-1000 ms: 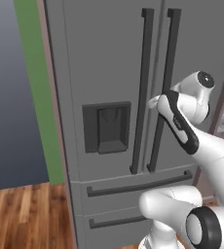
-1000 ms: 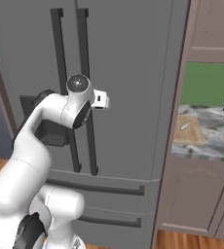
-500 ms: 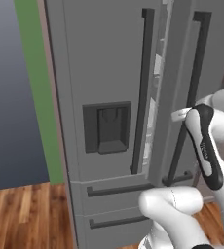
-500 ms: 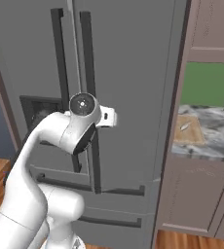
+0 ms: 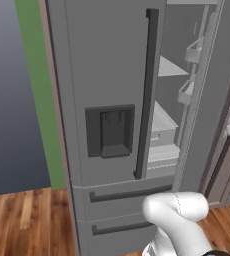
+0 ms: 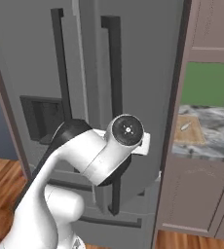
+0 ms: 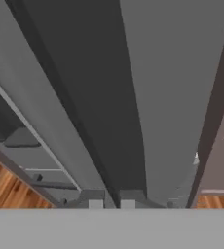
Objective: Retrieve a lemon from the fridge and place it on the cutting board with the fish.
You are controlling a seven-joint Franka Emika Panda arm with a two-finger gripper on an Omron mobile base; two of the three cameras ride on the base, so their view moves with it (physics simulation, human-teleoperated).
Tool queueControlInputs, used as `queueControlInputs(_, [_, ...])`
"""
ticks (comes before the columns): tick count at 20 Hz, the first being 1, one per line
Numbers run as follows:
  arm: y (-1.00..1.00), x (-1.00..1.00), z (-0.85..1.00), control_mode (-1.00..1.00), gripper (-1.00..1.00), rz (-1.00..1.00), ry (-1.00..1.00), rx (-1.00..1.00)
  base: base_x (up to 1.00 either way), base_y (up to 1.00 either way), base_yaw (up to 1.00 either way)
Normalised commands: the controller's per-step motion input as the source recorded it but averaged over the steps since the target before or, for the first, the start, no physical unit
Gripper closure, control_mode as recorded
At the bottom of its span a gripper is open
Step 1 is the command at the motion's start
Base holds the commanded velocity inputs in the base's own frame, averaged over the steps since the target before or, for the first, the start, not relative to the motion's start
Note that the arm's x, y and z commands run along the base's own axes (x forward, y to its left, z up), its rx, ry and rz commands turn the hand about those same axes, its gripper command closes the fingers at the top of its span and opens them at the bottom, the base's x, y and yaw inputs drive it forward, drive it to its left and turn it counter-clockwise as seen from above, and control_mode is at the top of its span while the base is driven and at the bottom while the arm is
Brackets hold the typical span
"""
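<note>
We've got the jaws [image 7: 111, 204] closed right down on the dark vertical handle [image 7: 92, 112] of the fridge's right door, with the two finger tips [image 7: 95, 204] sitting either side of the bar at the bottom of the hand view. From the right base view the arm's wrist blocks the grip itself, so we can't see the contact there. The fridge [image 5: 107, 100] stands with that right door swung partly open, and we can see white shelves [image 5: 163, 120] and door bins inside. No lemon that we can pick out on them. The cutting board [image 6: 189, 130] lies on the grey worktop [image 6: 216, 141] well off to the right, with the small pale fish [image 6: 185, 126] on it, partly cut off by the door edge.
</note>
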Motion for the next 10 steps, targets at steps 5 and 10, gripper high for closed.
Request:
queueControlInputs(5, [-0.82, -0.91, 0.03, -1.00, 1.00, -0.01, 0.05, 0.02, 0.00, 0.00, 0.00])
queueControlInputs(10, [-0.24, -0.61, 0.09, -1.00, -1.00, -0.07, 0.11, -0.01, 0.00, 0.00, 0.00])
